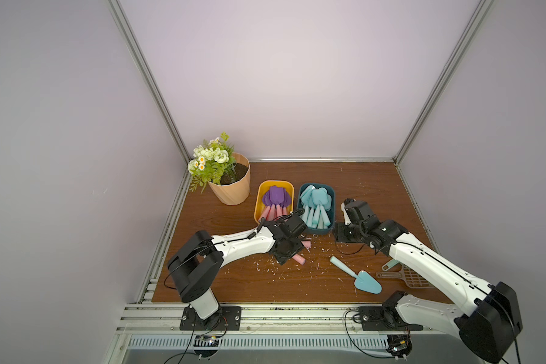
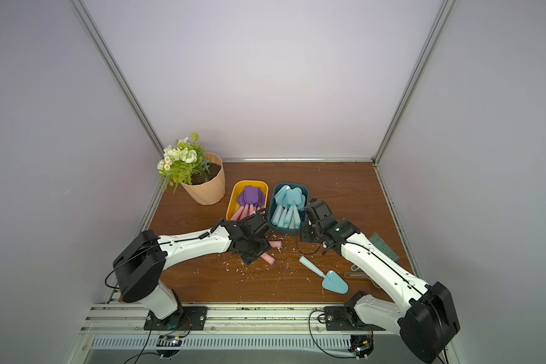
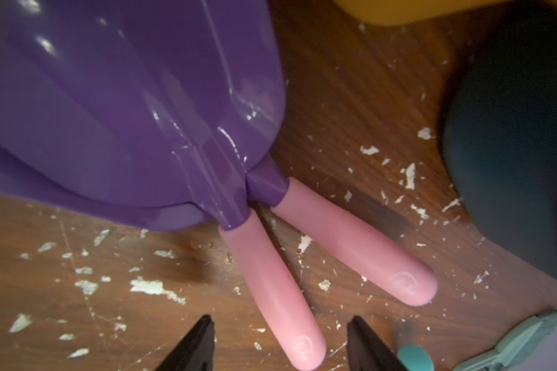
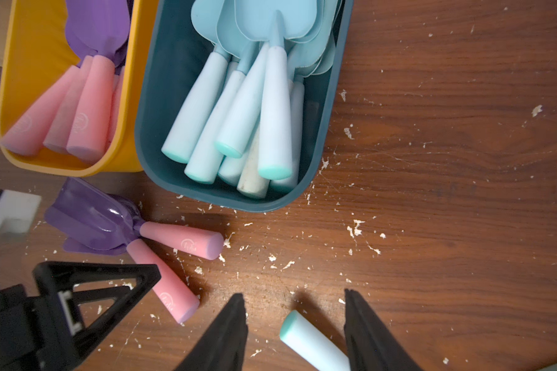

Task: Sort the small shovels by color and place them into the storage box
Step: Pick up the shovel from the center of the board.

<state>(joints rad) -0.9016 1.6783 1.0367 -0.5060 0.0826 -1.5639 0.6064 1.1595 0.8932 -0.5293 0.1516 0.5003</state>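
Two purple shovels (image 4: 100, 221) lie on the desk (image 1: 375, 195) with their blades nested, just at 5 o'clock of the yellow box (image 1: 258, 201). That box already holds the other purple ones. The left hand (image 3: 281, 321) hangs over the pair with its fingers apart. The end of one pink handle (image 3: 270, 289) sits between the fingertips, and neither finger touches it.

The step in hand looks like picking up that shovel. To do it well, I would move the hand further along the handle before closing, because a pinch on the rounded end is likely to slip. The second handle splays off just beside the first, so the fingers should straddle one handle only. Lift slowly — the nested blades may cling, and the lower shovel could be dragged along.

A single turquoise shovel (image 1: 356, 274) lies at 4 o'clock of the desk's middle, with its handle pointing to 10 o'clock. The rest are in the teal box (image 1: 332, 205), at 3 o'clock of the yellow one. The right hand (image 4: 293, 292) also has its fingers apart, and the turquoise handle's tip lies well below them, ungripped. The two hands are near each other, so one should move at a time.
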